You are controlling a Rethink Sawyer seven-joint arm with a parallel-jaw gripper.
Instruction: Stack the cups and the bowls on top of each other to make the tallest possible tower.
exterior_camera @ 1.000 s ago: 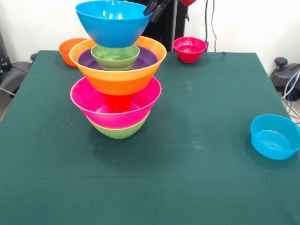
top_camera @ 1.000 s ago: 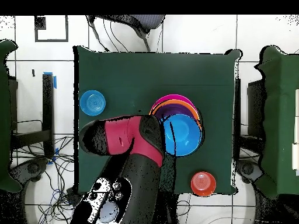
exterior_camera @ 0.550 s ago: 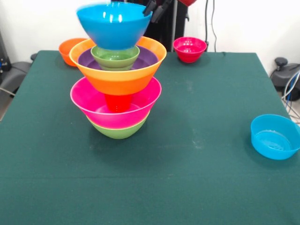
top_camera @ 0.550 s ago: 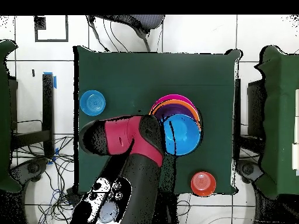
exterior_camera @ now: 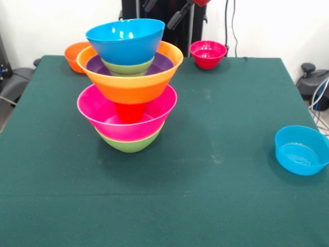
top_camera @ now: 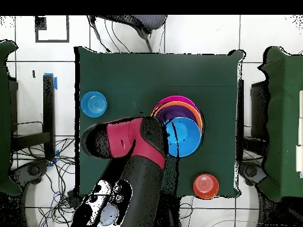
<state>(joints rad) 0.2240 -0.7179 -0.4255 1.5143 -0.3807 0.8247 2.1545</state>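
**Blue bowl seated: clear out straight up**

Blue bowl (exterior_camera: 125,40) sits in the small green bowl (exterior_camera: 127,67) atop the tower (exterior_camera: 128,110), left of table (exterior_camera: 216,195) centre. Gripper (exterior_camera: 165,11) above it: fingers spread, pinching nothing. Retreat vertically; sideways contact risks toppling.

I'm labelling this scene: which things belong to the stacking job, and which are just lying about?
Job: tower, small orange bowl, red bowl, small blue bowl.
Lying about: cables, chair.
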